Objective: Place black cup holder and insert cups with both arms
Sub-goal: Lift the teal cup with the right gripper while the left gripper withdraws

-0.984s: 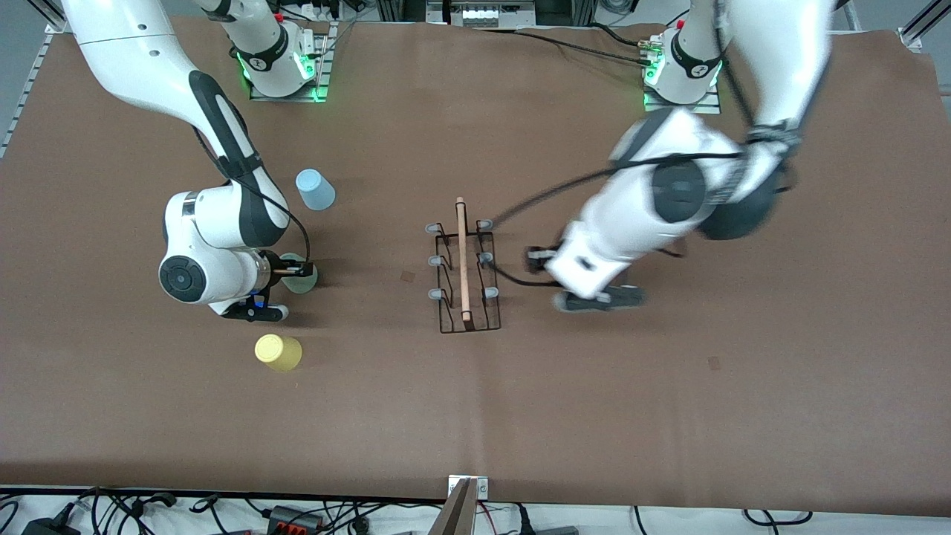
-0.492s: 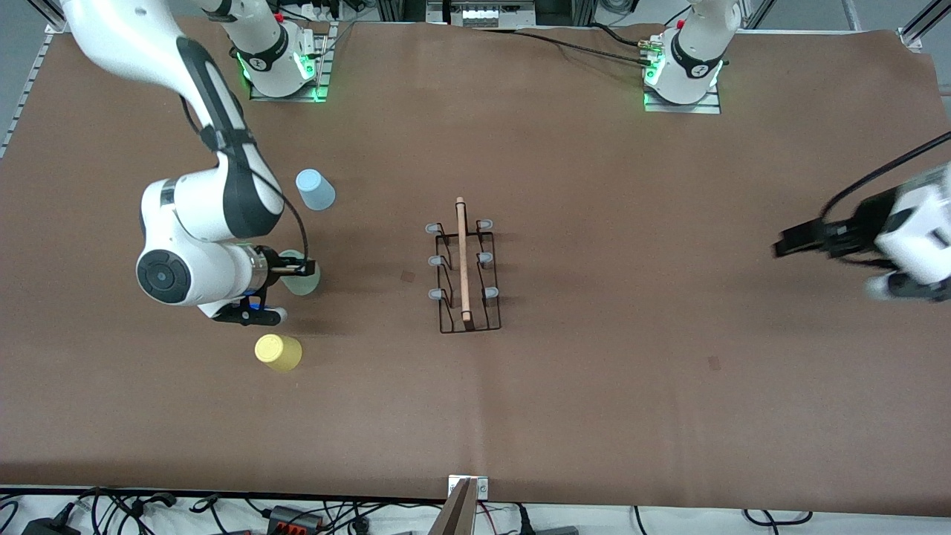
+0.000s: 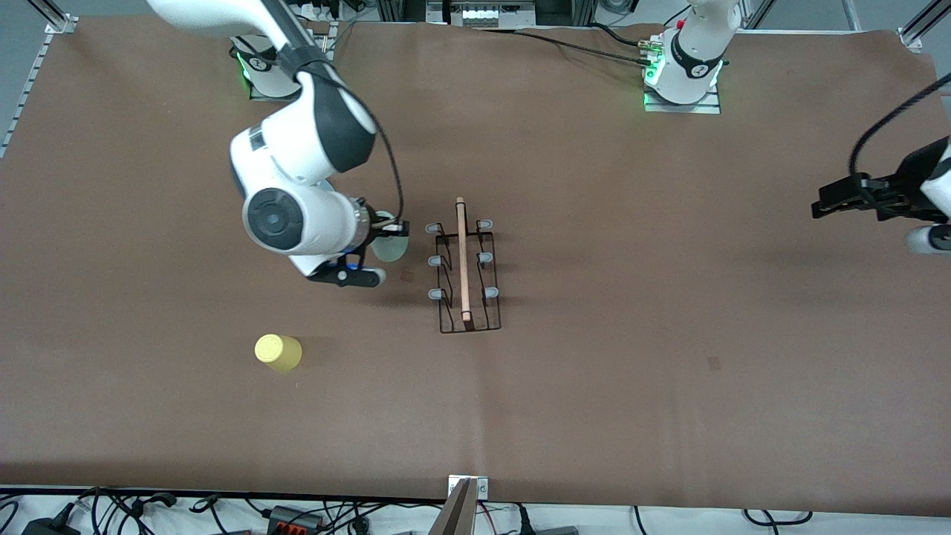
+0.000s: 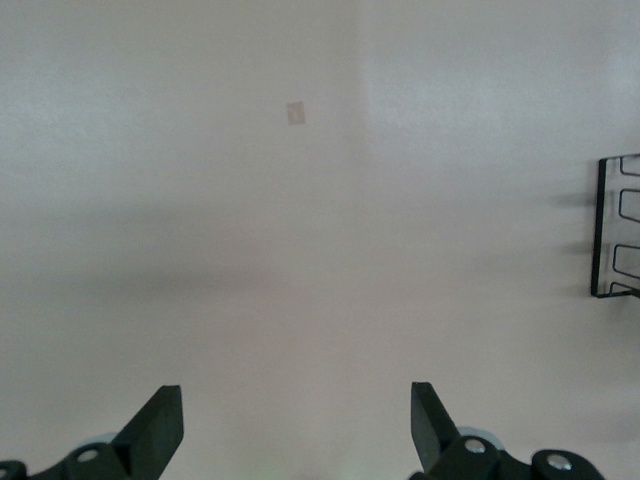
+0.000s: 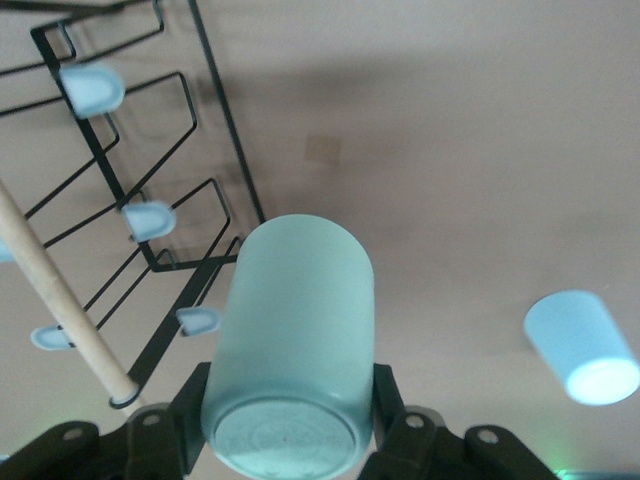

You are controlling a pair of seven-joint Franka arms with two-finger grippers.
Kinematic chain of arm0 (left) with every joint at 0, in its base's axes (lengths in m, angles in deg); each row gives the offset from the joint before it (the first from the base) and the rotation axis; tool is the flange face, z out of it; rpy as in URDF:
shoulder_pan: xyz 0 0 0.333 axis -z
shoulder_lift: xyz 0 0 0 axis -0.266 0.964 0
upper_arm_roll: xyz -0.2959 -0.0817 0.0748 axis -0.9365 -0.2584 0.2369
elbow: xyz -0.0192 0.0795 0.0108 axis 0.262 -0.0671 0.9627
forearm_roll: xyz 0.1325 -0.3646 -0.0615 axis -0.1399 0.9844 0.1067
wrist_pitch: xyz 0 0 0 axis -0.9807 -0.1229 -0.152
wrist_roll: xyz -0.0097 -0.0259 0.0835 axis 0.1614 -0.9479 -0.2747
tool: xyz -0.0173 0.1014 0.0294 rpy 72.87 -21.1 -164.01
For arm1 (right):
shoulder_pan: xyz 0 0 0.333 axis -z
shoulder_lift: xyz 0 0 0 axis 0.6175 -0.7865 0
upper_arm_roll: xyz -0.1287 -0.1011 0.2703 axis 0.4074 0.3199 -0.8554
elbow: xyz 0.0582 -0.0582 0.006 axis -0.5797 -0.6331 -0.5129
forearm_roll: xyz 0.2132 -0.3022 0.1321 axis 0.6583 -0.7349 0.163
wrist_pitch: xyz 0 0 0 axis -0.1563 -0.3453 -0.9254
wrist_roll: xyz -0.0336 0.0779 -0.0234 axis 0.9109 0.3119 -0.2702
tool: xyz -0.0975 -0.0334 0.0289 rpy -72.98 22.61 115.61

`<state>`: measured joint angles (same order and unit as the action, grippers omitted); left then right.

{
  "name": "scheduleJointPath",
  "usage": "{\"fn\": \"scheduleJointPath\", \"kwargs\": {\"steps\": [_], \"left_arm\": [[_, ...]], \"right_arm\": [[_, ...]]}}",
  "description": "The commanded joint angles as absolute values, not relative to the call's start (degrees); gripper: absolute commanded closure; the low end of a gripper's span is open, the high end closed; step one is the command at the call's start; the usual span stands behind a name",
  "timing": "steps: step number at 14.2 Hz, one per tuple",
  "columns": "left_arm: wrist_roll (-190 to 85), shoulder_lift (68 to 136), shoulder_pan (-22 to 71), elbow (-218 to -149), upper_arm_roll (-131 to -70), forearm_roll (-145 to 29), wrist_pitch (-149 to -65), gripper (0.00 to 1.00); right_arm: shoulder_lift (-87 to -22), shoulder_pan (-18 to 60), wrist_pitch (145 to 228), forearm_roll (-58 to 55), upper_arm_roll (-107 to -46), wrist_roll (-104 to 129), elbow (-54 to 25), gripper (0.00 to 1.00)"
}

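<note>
The black cup holder stands mid-table, its wooden rod on top and grey-tipped pegs on both sides. My right gripper is shut on the mint green cup and holds it in the air beside the rack, toward the right arm's end. In the right wrist view the cup sits between the fingers, with the rack close by and the light blue cup on the table. The yellow cup stands nearer the front camera. My left gripper is open and empty over the left arm's end of the table.
The right arm hides the light blue cup in the front view. The rack's edge shows in the left wrist view. Cables and a metal bracket lie along the table's front edge. Brown table covering spreads all around.
My right arm has lifted the mint green cup off the table and carried it over to the rack. My left arm has swung away from the rack to its end of the table.
</note>
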<state>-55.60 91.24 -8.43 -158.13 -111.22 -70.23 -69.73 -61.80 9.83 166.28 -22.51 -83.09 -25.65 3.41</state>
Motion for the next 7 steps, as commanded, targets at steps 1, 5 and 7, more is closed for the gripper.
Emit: {"fn": "scheduleJointPath", "kwargs": {"steps": [1, 5, 7], "left_arm": [[-56.0, 90.3, -8.8, -159.5, -111.8, -71.7, -70.3, 0.0], [-56.7, 77.5, -4.2, -176.8, -104.4, -71.1, -76.7, 0.0], [-56.6, 72.4, 9.5, -184.3, -90.6, -71.0, -80.0, 0.0]], "right_arm": [[-62.7, 8.5, 166.3, -19.9, -82.6, -29.7, 4.6, 0.76], [-62.9, 7.9, 167.4, -15.6, -82.6, -29.9, 4.6, 0.76], [-63.7, 7.6, 168.2, -15.5, -82.6, -30.0, 4.6, 0.76]]}}
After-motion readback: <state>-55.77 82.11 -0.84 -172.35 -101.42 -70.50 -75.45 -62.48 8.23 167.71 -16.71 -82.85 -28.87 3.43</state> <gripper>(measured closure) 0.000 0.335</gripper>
